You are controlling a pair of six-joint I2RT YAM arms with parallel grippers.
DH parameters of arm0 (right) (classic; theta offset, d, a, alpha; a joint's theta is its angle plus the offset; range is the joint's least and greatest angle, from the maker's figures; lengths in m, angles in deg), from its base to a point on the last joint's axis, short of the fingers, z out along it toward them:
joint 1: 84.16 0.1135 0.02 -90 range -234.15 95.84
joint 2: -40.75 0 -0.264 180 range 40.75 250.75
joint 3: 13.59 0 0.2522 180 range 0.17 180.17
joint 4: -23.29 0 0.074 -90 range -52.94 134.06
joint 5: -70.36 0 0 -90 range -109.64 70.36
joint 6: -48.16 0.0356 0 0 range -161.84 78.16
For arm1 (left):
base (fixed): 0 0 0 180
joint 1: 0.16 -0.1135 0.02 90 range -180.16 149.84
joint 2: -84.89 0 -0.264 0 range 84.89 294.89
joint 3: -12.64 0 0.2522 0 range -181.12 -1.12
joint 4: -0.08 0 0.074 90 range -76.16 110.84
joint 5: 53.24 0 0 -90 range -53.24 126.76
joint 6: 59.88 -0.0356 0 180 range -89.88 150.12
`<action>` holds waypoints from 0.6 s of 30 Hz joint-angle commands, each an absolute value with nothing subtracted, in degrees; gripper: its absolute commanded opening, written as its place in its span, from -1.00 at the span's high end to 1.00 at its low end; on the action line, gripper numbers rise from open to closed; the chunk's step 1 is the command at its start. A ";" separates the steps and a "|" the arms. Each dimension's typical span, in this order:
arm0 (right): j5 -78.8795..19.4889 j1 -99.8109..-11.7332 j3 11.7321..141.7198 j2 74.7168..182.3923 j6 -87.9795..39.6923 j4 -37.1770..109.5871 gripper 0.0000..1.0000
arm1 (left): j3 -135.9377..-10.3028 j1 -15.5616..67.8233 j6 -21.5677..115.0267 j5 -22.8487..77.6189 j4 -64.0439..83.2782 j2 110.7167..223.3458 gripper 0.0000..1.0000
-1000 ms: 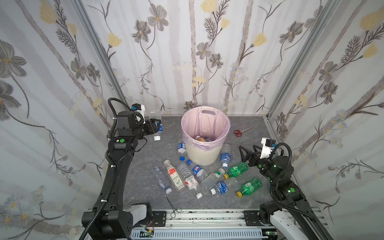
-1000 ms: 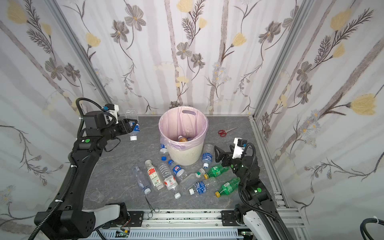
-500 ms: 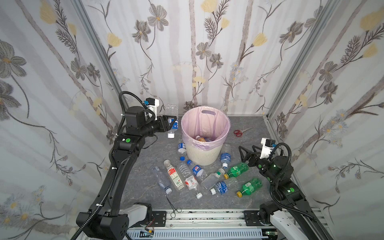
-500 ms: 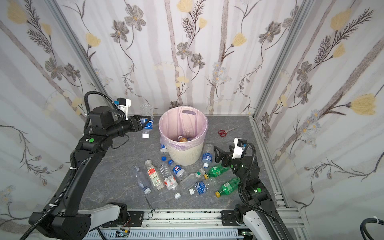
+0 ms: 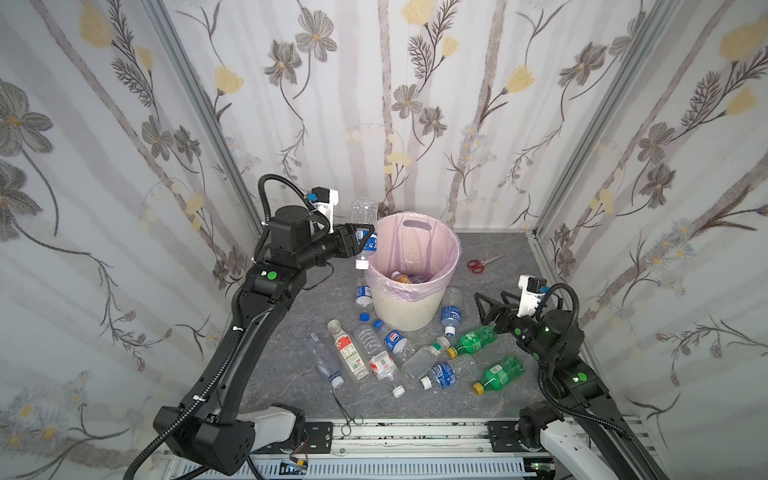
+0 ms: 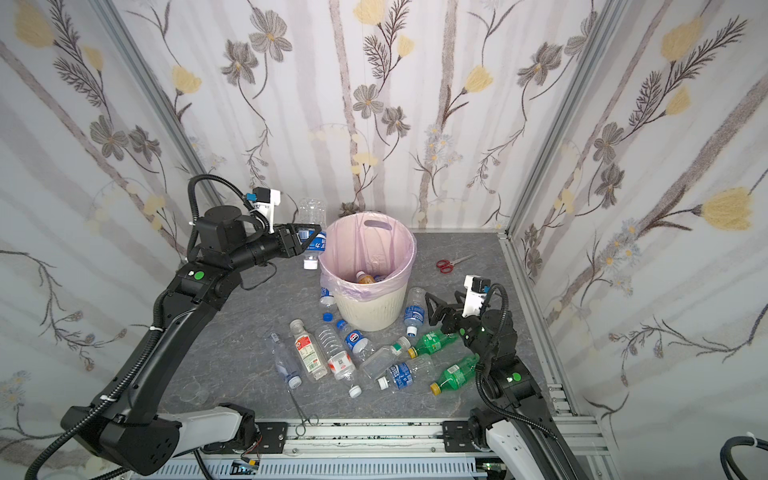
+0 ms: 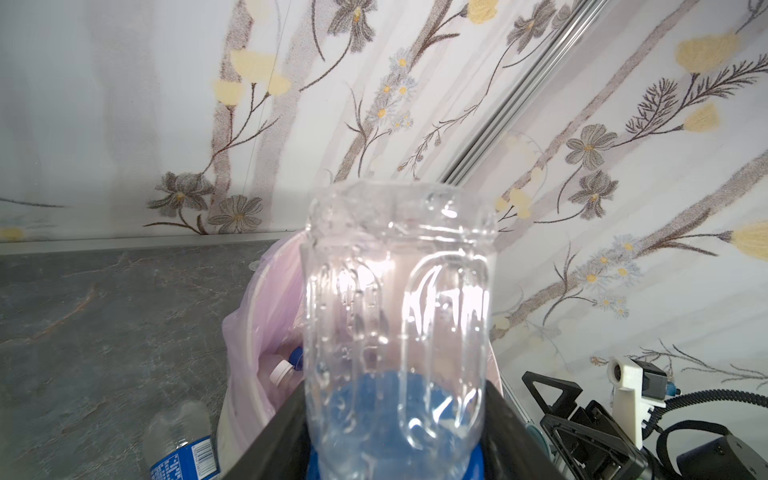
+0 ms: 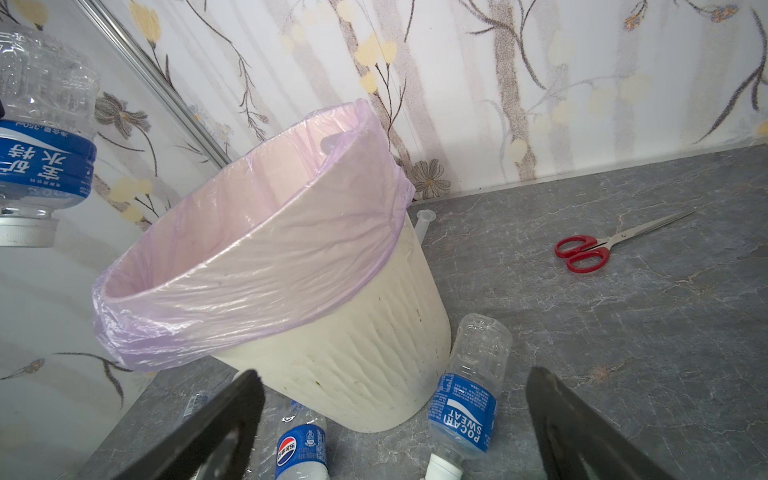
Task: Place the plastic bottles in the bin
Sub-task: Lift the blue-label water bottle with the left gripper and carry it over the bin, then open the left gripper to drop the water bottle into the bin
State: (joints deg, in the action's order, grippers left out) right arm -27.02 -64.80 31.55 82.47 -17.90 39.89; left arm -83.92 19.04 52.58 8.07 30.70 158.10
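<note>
Right wrist, upended bottle (image 8: pixel 43 137) beside bin rim (image 8: pixel 257 243)

You have bright, even light with soft shadows; glare streaks the clear bottle (image 7: pixel 395 299), blurred close against the wrist lens.

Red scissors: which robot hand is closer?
Right. The right gripper hangs open on the same side of the bin as the scissors, nearer the front; the left gripper holds a bottle at the bin's opposite rim.
</note>
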 commanded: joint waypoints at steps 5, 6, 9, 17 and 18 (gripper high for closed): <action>-27.99 -64.79 32.07 82.68 -17.59 38.51 -0.98 | -84.18 20.92 53.89 9.55 24.65 159.55 -0.17; -27.99 -64.70 32.07 82.76 -17.63 38.46 -0.98 | -84.10 21.22 54.09 9.60 24.08 159.77 -0.17; -28.16 -64.78 32.01 83.11 -17.41 38.03 -0.98 | -83.84 21.72 54.51 9.77 22.35 160.71 -0.17; -28.61 -64.71 31.90 83.91 -17.23 37.56 -0.98 | -82.29 22.16 54.98 10.56 19.95 164.00 -0.16; -28.61 -64.67 31.82 83.75 -17.24 37.72 -0.97 | -82.04 22.28 55.06 10.80 19.61 164.21 -0.17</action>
